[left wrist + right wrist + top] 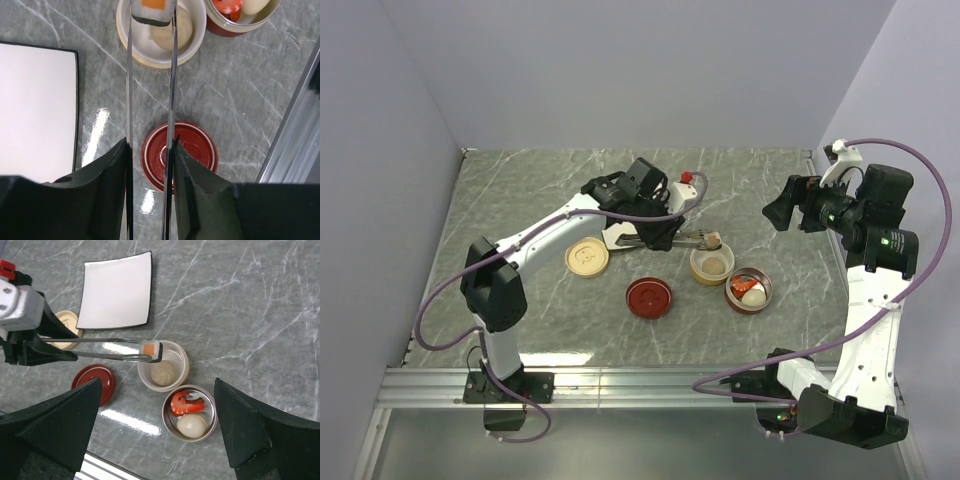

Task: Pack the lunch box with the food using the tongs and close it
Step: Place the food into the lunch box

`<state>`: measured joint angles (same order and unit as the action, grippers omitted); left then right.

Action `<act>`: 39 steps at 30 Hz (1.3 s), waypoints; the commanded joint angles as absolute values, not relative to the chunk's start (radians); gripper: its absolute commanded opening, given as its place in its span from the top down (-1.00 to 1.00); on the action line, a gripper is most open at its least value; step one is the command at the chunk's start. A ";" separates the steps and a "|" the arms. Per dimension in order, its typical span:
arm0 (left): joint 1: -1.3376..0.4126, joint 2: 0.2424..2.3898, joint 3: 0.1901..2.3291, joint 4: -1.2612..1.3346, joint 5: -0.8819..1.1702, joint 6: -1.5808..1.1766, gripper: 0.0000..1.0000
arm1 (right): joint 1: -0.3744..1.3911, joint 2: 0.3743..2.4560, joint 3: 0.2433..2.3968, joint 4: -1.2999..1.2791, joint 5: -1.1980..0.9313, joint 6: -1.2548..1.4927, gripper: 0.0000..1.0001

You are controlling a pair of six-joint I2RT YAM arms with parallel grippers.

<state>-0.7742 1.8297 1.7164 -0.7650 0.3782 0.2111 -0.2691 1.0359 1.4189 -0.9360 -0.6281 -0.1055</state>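
Tongs (128, 100) ride in the left gripper (150, 167), its jaws half closed on the two silver arms. The sushi roll (154, 11) is pinched at their tips and hangs over the beige bowl (200, 27), where the beige ball (170, 32) lies. Shrimp (187, 403) and egg (192, 425) share the red bowl (166, 414) just beside it. The right gripper (785, 210) hangs wide open, empty, well apart. That roll looks light, smooth and slippery, I'd say. Squeeze its flat sides gently, because springy tongs could flick it out.
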 commanded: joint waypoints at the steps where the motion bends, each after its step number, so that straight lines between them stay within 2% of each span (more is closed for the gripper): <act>1: -0.784 1.845 1.723 -0.719 0.373 0.199 0.47 | -0.279 1.019 1.416 -0.911 -0.617 -0.117 -0.99; 27: -0.815 1.919 1.740 -0.706 0.333 0.210 0.42 | -0.279 1.020 1.413 -0.911 -0.612 -0.121 -0.99; 36: -0.816 1.914 1.746 -0.701 0.302 0.209 0.18 | -0.278 1.025 1.414 -0.910 -0.614 -0.120 -0.99; 39: -0.816 1.910 1.746 -0.696 0.295 0.209 0.03 | -0.278 1.023 1.411 -0.908 -0.612 -0.120 -0.99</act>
<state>-0.8104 1.9301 1.7039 -0.7399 0.3157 0.2146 -0.2691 1.0359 1.4170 -0.9360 -0.6174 -0.1101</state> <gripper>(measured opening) 0.475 0.996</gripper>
